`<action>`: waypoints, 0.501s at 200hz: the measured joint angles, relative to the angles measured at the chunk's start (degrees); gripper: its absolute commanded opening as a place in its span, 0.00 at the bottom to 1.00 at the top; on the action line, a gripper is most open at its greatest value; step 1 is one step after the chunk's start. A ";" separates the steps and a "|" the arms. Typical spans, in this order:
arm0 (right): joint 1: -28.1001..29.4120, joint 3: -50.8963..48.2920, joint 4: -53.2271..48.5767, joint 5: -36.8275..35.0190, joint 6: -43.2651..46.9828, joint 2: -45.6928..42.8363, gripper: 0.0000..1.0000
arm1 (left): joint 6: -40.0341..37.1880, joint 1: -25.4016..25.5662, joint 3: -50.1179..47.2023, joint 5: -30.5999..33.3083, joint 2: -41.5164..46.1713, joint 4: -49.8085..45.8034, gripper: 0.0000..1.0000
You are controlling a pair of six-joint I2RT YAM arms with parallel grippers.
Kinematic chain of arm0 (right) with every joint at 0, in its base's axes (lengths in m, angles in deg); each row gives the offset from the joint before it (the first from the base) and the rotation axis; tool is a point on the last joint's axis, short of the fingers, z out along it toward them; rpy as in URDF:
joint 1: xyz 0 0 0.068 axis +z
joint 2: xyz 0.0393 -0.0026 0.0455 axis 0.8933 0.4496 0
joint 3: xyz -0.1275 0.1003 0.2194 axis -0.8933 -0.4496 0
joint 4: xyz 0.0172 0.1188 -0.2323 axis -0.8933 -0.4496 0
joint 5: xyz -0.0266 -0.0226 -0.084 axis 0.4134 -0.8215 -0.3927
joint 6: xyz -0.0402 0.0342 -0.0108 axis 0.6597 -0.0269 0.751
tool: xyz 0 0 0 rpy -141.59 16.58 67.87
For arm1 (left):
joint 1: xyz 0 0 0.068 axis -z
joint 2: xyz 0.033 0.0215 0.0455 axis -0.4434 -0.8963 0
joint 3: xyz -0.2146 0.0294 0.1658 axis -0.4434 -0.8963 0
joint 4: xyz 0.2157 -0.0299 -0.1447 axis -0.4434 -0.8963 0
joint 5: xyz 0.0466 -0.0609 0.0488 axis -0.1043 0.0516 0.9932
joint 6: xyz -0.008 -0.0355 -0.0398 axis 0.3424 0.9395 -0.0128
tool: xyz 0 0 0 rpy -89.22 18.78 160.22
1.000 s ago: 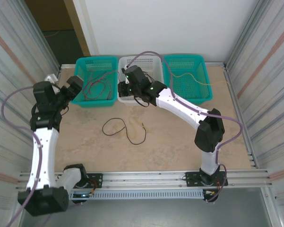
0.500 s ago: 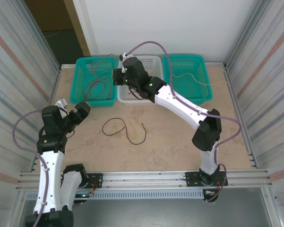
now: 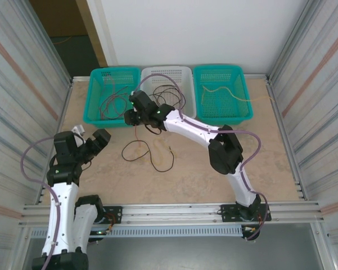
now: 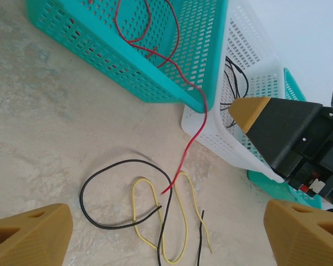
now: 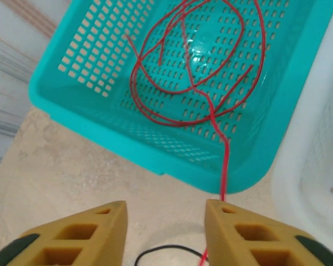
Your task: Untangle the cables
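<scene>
Right tool (image 5: 163,219) stands open at the near rim of the left teal basket (image 5: 94,119). Left tool (image 4: 166,235) is spread wide above the surface (image 4: 39,122). The red cable (image 5: 188,83) coils inside that basket. Its tail trails over the rim toward the looped black cable (image 4: 82,194) and yellow cable (image 4: 133,202) on the surface.

lab cell, corrugated walls (image 3: 22,84), aluminium rail (image 3: 174,210)
</scene>
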 measured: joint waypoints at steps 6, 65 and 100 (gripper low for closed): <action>-0.02 -1.03 -0.15 0.26 -0.07 -0.85 0.52 | 0.00 0.02 -0.26 -0.37 0.00 -0.02 0.87; -0.42 -16.31 -2.45 -1.01 1.66 -16.92 0.66 | -0.04 7.45 -1.29 -0.15 -3.10 -2.10 0.85; -0.42 -30.25 -2.99 -1.36 1.88 -30.64 0.63 | 0.50 15.76 -1.29 3.89 -2.99 -2.73 0.77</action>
